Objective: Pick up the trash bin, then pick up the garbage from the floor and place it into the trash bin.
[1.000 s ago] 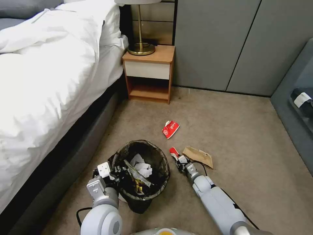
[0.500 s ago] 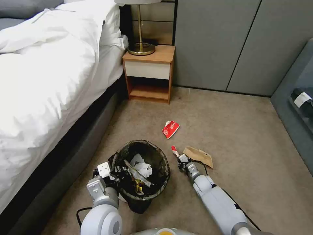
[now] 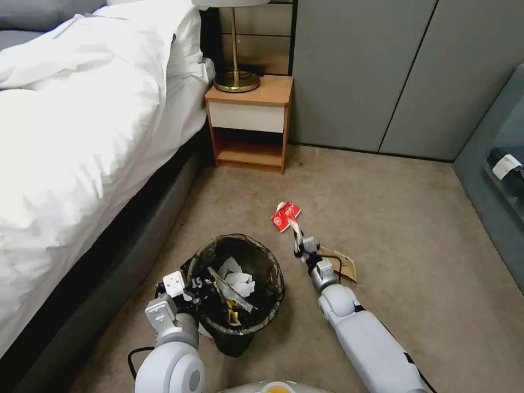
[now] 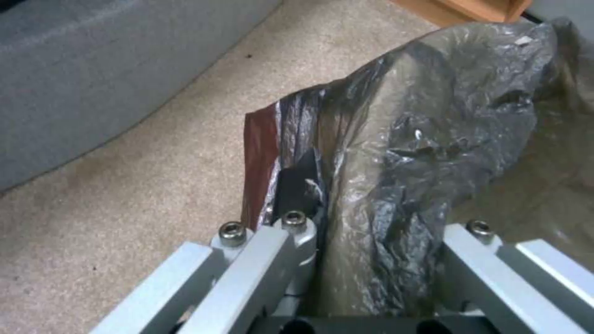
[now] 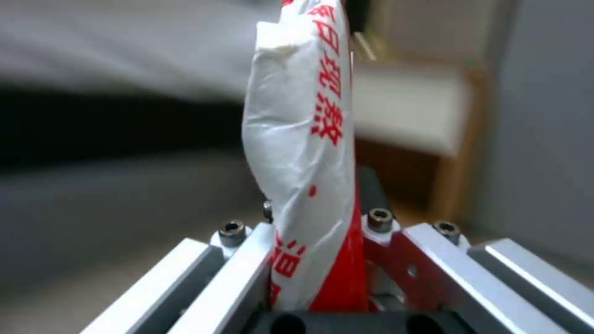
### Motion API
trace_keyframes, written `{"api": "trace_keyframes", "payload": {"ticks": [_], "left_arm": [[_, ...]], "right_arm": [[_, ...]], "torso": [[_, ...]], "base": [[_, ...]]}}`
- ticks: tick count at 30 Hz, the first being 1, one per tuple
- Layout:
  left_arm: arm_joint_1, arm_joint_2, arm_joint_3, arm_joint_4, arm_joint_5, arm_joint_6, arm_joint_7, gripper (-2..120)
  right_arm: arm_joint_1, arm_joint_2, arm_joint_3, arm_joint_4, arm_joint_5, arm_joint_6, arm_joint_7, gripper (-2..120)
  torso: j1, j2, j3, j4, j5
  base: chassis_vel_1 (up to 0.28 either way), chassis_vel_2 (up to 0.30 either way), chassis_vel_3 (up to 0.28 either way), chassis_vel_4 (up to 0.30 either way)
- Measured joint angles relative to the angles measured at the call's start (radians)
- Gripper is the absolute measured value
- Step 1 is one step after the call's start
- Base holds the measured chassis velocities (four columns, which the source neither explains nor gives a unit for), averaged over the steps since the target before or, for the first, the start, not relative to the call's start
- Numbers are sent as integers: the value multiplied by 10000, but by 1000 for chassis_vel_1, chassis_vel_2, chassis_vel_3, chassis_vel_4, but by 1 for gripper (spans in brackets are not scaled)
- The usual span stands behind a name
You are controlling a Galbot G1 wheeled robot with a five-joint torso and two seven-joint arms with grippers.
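gripping a red-and-white packet (image 5: 309,153) — right gripper (image 3: 298,240) (left gripper (image 4: 365,260) part open around trash bin (image 3: 240,284) rim).

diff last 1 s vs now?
The right gripper, shut on a red-and-white packet, lifted it off the carpet by the brown paper bag and swung it up and forward. Unchanged: the left gripper stays part open around the trash bin rim; the other red packet lies where it was.

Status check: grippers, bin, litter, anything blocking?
Left gripper part open around trash bin rim. Right gripper shut on red-and-white packet, raised off carpet. Second red packet and brown paper bag on floor. Nothing blocking.
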Motion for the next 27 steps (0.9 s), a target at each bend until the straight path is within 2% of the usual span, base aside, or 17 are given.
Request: {"api": "trace_keyframes", "payload": {"ticks": [2,4,5,7,12,18,20,27], "left_arm": [[0,0,0,0,0,0,0,75],[1,0,-1,0,0,0,0,75],[1,0,-1,0,0,0,0,75],[-1,0,-1,0,0,0,0,75],[0,0,-1,0,0,0,0,75],[0,0,0,0,0,0,0,75],[0,0,-1,0,0,0,0,75],[0,0,0,0,0,0,0,75]], "right_arm": [[-88,-41,-21,255,21,89,-181,0],[-717,-293,-184,1583,81,669,-1261,0],[-717,-293,-184,1583,81,669,-1261,0],[-1445,-542,-475,2731,14,1070,-1926,0],[-2726,-886,-829,3668,-455,1455,-2084,0],[-3626,-973,-1080,3740,-860,1802,-2164,0],[-3887,-893,-1228,3379,-1051,1975,-2210,0],[-3742,-697,-1105,2591,-1040,2104,-2211,0]], "torso": [[0,0,0,0,1],[0,0,1,-2,-2],[0,0,1,-2,-2],[0,0,0,-2,-1],[0,0,0,-1,2],[0,0,0,-2,0],[0,1,0,-1,0],[0,2,-2,2,-4]], "base": [[0,0,0,0],[0,0,0,0],[0,0,0,0],[0,0,0,0],[0,0,0,0],[0,0,0,0],[0,0,0,0],[0,0,0,0]]}}
